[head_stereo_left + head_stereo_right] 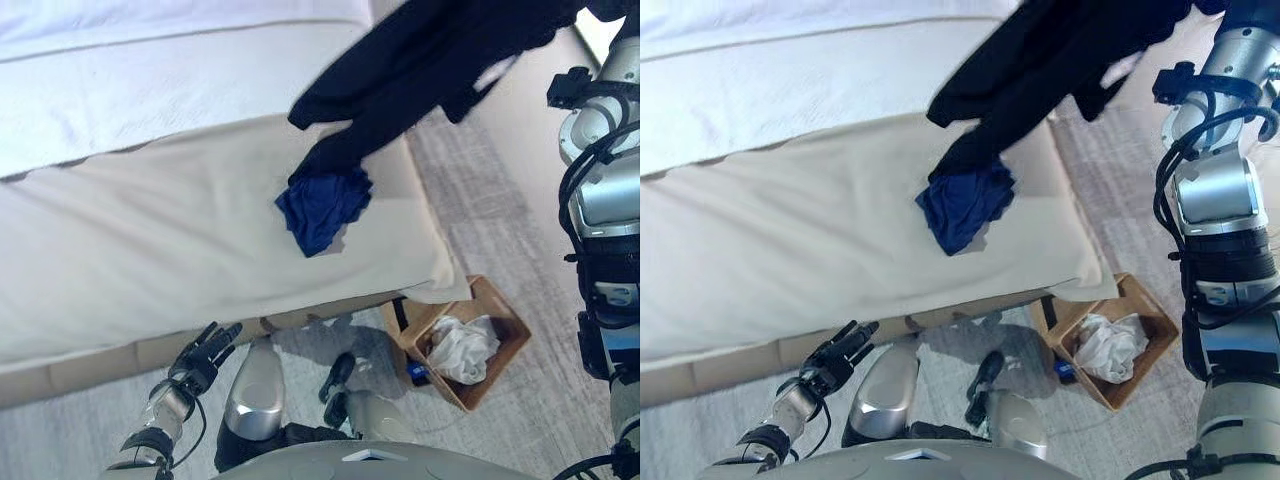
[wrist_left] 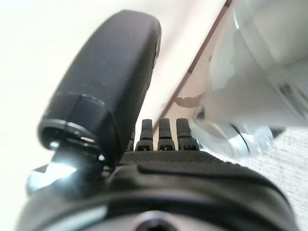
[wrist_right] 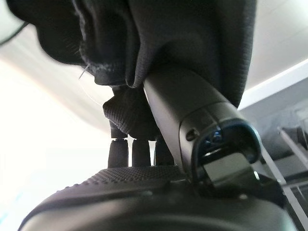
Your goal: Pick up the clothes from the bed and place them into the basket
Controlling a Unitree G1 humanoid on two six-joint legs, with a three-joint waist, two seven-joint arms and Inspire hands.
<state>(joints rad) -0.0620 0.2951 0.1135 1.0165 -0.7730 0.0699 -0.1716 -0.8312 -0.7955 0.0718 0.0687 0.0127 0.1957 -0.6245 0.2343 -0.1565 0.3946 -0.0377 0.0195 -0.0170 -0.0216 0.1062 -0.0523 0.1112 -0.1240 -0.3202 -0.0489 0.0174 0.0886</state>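
Observation:
A black garment (image 1: 420,70) hangs in the air over the bed's right corner, lifted by my raised right arm. In the right wrist view my right hand (image 3: 144,183) has its thumb and fingers curled into the black cloth (image 3: 168,43). A crumpled blue garment (image 1: 322,208) lies on the beige bedspread (image 1: 150,240), right under the black one's lower end. The brown basket (image 1: 505,325) stands on the floor by the bed's right corner, with white cloth (image 1: 462,348) in it. My left hand (image 1: 205,358) hangs low in front of the bed's edge, fingers straight and empty.
The bed has a white cover (image 1: 130,80) at the back. Grey carpet (image 1: 520,220) runs along the bed's right side around the basket. A small blue thing (image 1: 416,373) lies on the floor beside the basket.

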